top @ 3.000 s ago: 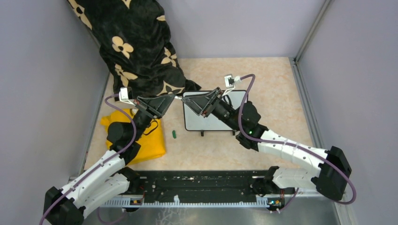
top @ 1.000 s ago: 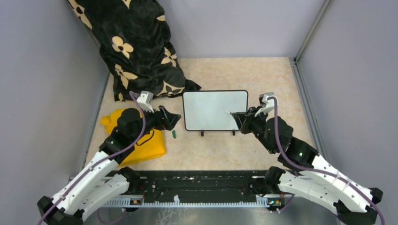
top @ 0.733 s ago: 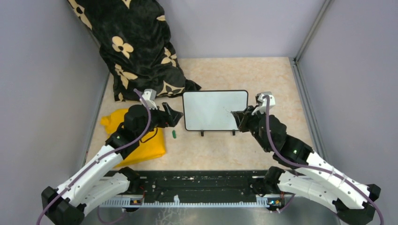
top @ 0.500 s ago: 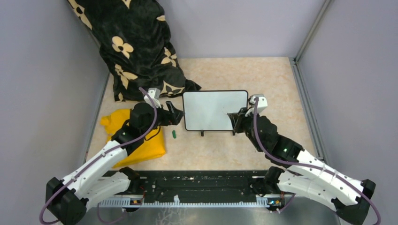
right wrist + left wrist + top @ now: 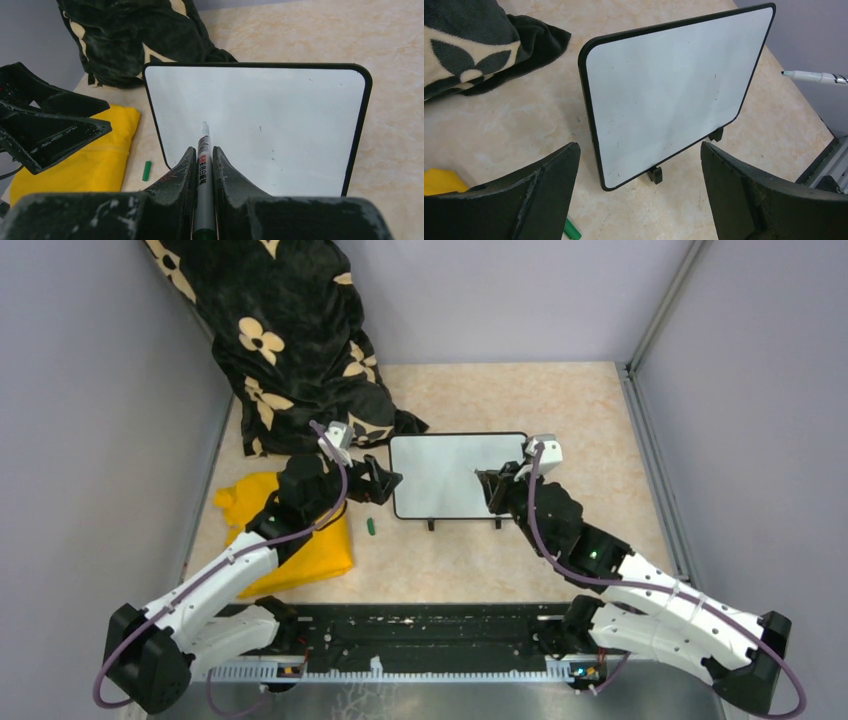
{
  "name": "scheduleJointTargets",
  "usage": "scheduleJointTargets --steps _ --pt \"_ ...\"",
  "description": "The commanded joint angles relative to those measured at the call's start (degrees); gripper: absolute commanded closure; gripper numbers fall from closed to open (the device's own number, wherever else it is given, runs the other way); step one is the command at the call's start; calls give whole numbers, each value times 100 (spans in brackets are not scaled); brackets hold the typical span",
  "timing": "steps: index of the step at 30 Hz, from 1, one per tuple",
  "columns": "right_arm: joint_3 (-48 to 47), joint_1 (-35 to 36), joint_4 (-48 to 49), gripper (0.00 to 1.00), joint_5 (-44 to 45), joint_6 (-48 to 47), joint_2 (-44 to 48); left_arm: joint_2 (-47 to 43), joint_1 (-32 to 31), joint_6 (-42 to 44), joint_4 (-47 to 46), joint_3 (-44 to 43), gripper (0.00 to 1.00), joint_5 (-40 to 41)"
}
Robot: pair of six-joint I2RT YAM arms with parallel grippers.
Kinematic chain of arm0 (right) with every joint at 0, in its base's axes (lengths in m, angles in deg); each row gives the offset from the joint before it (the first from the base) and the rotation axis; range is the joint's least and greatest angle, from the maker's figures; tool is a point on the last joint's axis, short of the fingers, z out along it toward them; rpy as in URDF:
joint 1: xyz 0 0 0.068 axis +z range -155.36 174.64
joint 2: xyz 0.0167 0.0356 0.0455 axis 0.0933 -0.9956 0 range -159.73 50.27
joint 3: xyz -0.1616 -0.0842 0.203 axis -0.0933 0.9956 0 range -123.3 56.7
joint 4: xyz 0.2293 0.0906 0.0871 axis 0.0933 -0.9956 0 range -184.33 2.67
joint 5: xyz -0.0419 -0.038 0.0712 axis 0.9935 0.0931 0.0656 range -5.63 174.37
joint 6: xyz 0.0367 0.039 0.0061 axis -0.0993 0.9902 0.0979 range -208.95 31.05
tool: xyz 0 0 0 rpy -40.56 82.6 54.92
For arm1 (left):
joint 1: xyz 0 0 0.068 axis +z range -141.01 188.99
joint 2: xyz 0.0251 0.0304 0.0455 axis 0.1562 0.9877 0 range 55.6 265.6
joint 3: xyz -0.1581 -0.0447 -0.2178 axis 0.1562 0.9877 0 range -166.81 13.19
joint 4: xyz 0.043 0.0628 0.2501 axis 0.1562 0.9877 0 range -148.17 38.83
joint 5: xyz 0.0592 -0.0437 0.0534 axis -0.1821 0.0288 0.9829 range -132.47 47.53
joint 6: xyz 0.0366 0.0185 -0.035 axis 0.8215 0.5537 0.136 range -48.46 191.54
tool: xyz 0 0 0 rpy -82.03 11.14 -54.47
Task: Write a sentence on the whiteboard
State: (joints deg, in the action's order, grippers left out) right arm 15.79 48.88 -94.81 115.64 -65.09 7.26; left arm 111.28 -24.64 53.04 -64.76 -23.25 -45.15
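The whiteboard (image 5: 455, 475) stands upright on its two feet in the middle of the table (image 5: 560, 400), and its white face carries only faint specks. The left gripper (image 5: 385, 483) is spread wide and holds nothing, just beside the board's left edge. The right gripper (image 5: 490, 483) is clamped on a marker (image 5: 204, 155), whose tip points at the board's face, slightly apart from it.

The light is bright, even and soft, and it seems to come from above. Shadows on the table (image 5: 560, 400) are weak, with soft edges. The whiteboard (image 5: 664, 95) has a pale grey sheen but no hard glare. Close to the lens the marker (image 5: 202, 170) is slightly blurred. The blanket (image 5: 290, 340) loses detail in its dark folds.
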Motion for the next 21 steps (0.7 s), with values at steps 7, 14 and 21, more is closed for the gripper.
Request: scheduleJointTargets --steps 7,14,21 --pt "-321 -288 1013 100 -577 -345 -424 742 1501 -1248 -852 -846 5 -2100" --pt "-282 -309 1415 100 -548 -584 -734 964 1952 -1817 -2147 -245 5 -2453" --pt "-276 -308 1644 100 -623 -773 -866 1514 2036 -2237 -2562 -448 2 -2389"
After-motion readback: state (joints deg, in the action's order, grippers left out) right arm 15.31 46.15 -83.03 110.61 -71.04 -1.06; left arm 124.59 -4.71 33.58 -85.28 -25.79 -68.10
